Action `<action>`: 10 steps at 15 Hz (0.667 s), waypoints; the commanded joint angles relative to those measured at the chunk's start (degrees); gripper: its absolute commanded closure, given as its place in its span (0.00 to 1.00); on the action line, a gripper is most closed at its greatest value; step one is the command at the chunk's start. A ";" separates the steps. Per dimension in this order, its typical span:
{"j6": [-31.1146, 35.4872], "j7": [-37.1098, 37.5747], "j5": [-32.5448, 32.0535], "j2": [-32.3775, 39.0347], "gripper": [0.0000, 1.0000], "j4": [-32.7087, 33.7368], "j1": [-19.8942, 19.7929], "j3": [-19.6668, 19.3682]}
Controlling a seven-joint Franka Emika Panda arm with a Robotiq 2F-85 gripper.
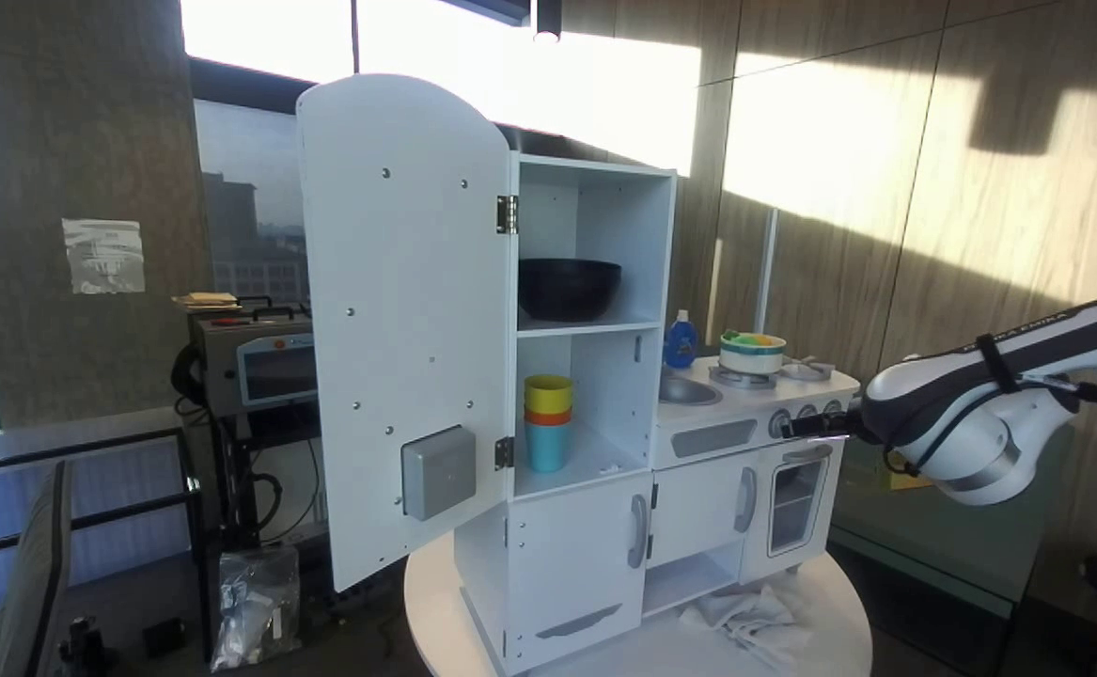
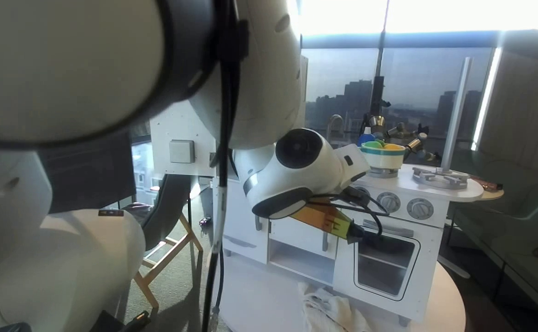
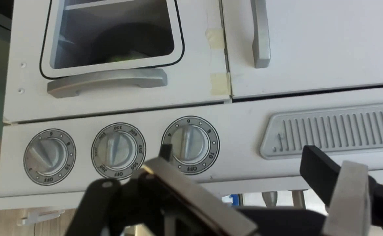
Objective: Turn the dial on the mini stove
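Jaws parted, near dials (image 3: 117, 150), mini stove (image 3: 193, 87)

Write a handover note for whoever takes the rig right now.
Tool: open, holding nothing, at the front of the stove. In the wrist view it partly covers the dial nearest the grille; contact unclear.
Dials: three in a row across the stove's front.
Done: tool is by the dials; no turning can be confirmed.
Left: probably close on a dial and twist; the task doesn't say which.
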 commanded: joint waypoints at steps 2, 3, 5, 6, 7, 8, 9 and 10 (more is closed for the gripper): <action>8.50 4.57 -15.85 -2.93 0.00 1.62 11.40 -13.75; 10.81 4.27 -17.83 -2.86 0.00 2.41 13.92 -16.40; 14.63 3.93 -19.73 -2.59 0.00 4.48 18.68 -20.78; 15.86 3.63 -20.03 -2.53 0.00 5.63 20.95 -22.80; 16.41 3.47 -19.68 -2.55 0.00 6.90 23.23 -24.84; 17.15 3.10 -19.49 -2.77 0.00 8.00 25.31 -26.68; 17.46 2.92 -19.13 -3.10 0.00 9.18 27.13 -28.24; 17.66 2.88 -18.80 -3.37 0.00 10.29 28.64 -29.60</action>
